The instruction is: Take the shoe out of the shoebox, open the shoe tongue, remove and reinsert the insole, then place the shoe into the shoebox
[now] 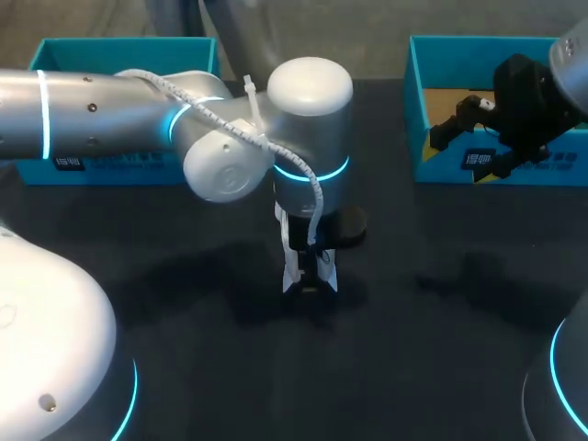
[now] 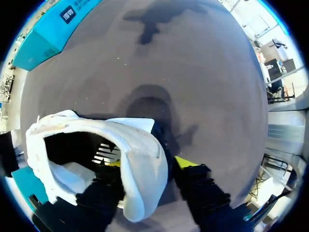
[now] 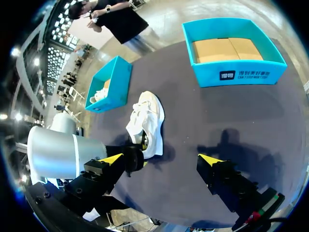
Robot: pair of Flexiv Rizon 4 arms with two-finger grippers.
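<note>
The white fabric sneaker (image 3: 147,121) lay out of its box near the middle of the dark grey tabletop (image 3: 227,125), well apart from the open turquoise cardboard shoebox (image 3: 236,77) at the far right corner; the left gripper (image 2: 149,163) pinched the collar wall, one finger inside the opening and one outside; the right gripper (image 3: 161,159) hung above, fingers spread, holding nothing. The step in hand seemed to be moving the sneaker into a shoebox; to do it well, the left gripper should hold the collar wall firmly, while the right one stays clear, lift the sneaker above the box's rim and lower it in slowly, so the sneaker does not turn. Its long axis ran from the near edge toward the far edge; the toe seemed to point to the far edge; whether the sole lay flat I could not tell.
</note>
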